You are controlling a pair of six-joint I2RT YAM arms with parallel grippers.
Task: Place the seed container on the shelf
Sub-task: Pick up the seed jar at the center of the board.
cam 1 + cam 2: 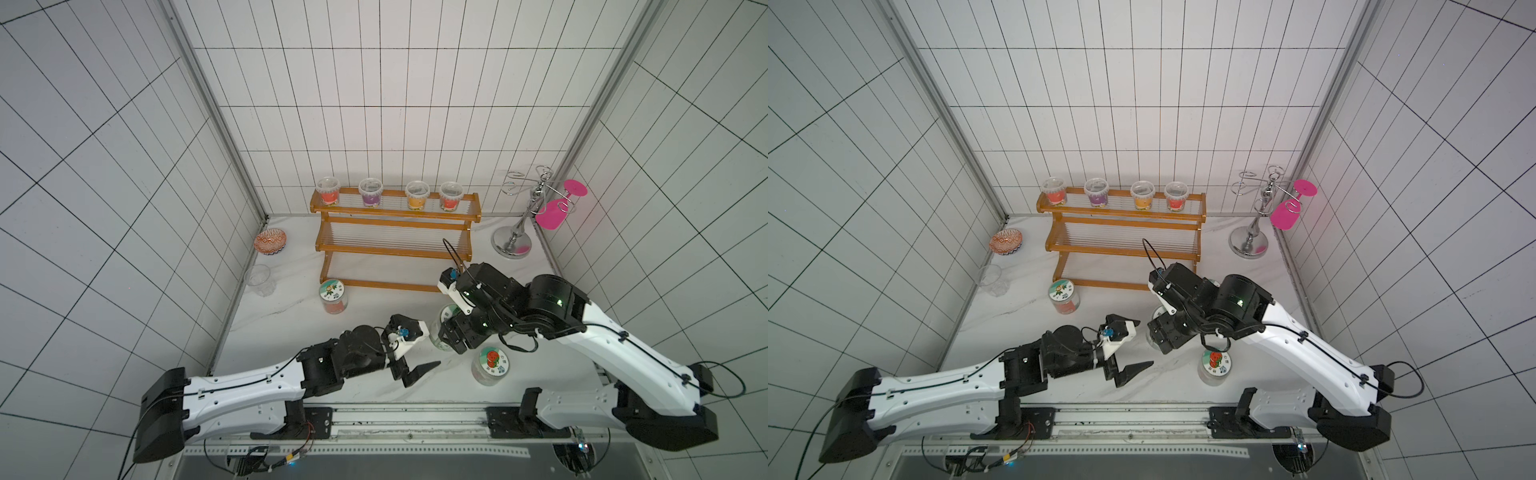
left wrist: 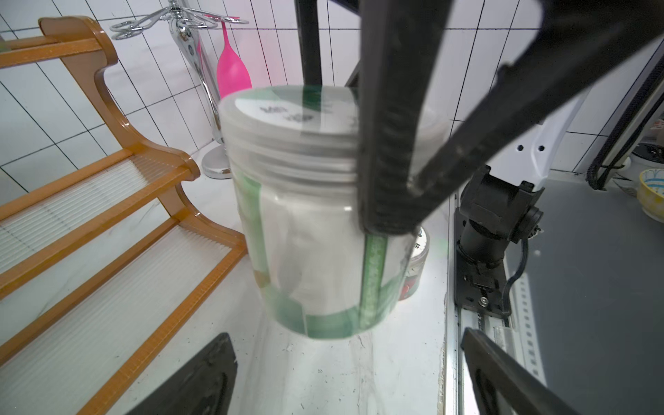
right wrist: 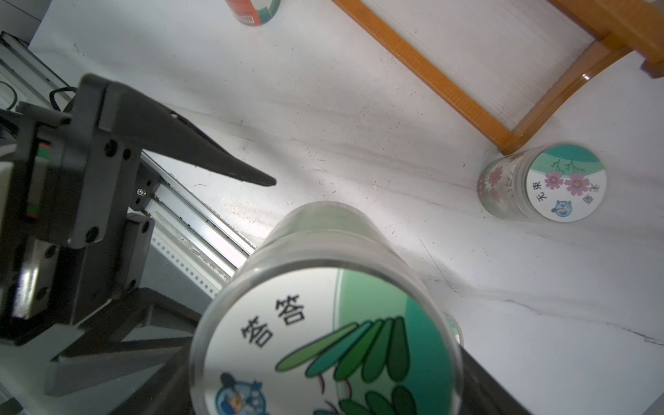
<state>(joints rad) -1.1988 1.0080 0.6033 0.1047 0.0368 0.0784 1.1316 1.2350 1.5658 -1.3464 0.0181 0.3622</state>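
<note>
While the right gripper clamped it from both sides, the clear, green-labelled jar hung right of centre in the lower middle of both top views. It seemed to be well above the white table and a little tilted; the left wrist view showed it blurred.

The left gripper sat just left of the jar, spread wide and empty. One of its fingers pointed at the jar.

The shelf stood above the jar in the frame, against the back wall. Four cups lined its top tier with narrow gaps between them. The middle and bottom tiers were bare, so they offered the open room.

The smooth wall could probably slip in the grip and tilt further. If carried low, the jar's base could catch a wooden front rail. On the top tier it would likely knock a cup. The thin rods might seat it unevenly.

Nearby hazards:
- a flower jar by the shelf's right foot
- a melon jar just below the arm
- an orange jar at the shelf's left foot
- a chrome stand at the right wall
</note>
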